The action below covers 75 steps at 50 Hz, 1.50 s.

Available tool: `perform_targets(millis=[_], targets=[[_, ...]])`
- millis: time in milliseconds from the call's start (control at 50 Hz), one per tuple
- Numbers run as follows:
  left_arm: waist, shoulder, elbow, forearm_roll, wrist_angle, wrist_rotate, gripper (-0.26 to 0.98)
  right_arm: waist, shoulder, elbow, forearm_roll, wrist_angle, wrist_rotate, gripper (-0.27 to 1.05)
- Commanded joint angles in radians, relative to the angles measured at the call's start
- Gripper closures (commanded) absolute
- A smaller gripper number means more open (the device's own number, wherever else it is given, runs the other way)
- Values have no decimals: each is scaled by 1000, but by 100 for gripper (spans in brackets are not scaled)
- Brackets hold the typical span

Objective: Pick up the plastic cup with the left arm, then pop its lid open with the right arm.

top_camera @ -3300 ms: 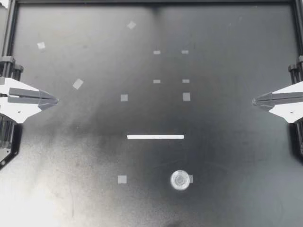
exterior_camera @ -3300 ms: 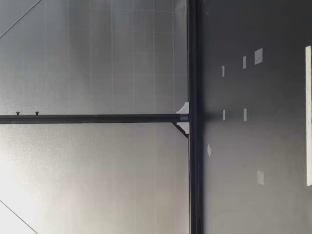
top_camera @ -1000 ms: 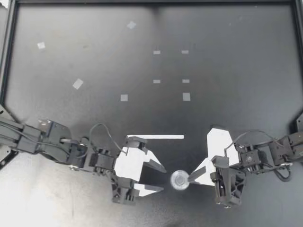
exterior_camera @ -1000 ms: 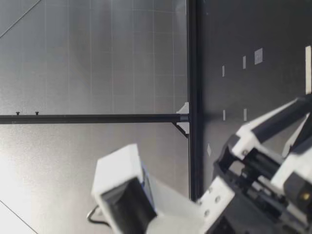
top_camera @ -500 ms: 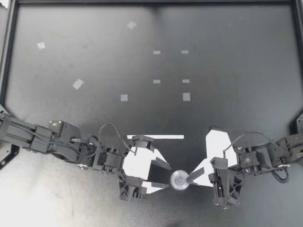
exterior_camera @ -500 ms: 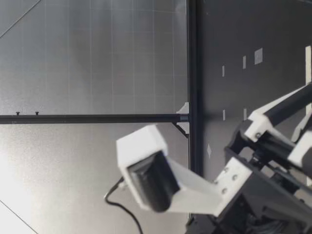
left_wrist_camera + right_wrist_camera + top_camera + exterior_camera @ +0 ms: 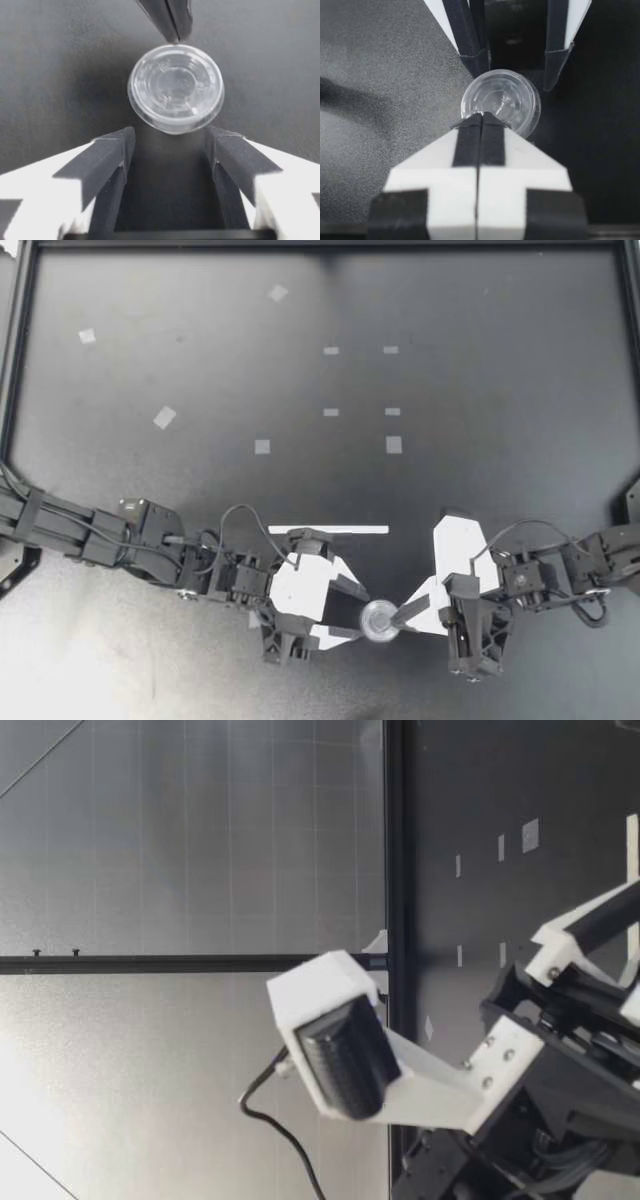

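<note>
A small clear plastic cup (image 7: 378,621) stands on the black table near its front edge. My left gripper (image 7: 354,609) comes in from the left, open, with its fingertips just reaching the cup's left side. In the left wrist view the cup (image 7: 175,87) sits just ahead of the open left gripper (image 7: 172,147), its near rim level with the tips. My right gripper (image 7: 397,617) is shut, and its tip touches the cup's right rim. In the right wrist view the shut right gripper (image 7: 481,116) lies against the cup (image 7: 501,102), with my left gripper's fingers (image 7: 470,50) beyond.
A white tape strip (image 7: 328,530) lies just behind both grippers. Small tape squares (image 7: 262,447) dot the table farther back. A black frame (image 7: 20,340) borders the table. An arm's white wrist block (image 7: 340,1050) fills part of the low view close to that camera.
My left gripper has slid right, staying open, until its tips reach the cup. My right gripper has barely moved, shut against the cup. Earlier both arms rested at the table's sides.
</note>
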Motion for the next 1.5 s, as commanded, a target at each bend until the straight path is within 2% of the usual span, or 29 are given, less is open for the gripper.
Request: perform_targets(millis=[0,740,1180,1480], targets=[[6,-14,-18,0,-15,2,11,6,-6,-18,-3,-9,2,85],[6,-3,-60,2,-3,0,11,29,31,8,-3,-2,60,85],[6,14,-106,2,75,2,13,29,43,9,-11,-11,60,85],[8,17,-112,0,104,2,14,29,37,9,-11,-11,60,85]])
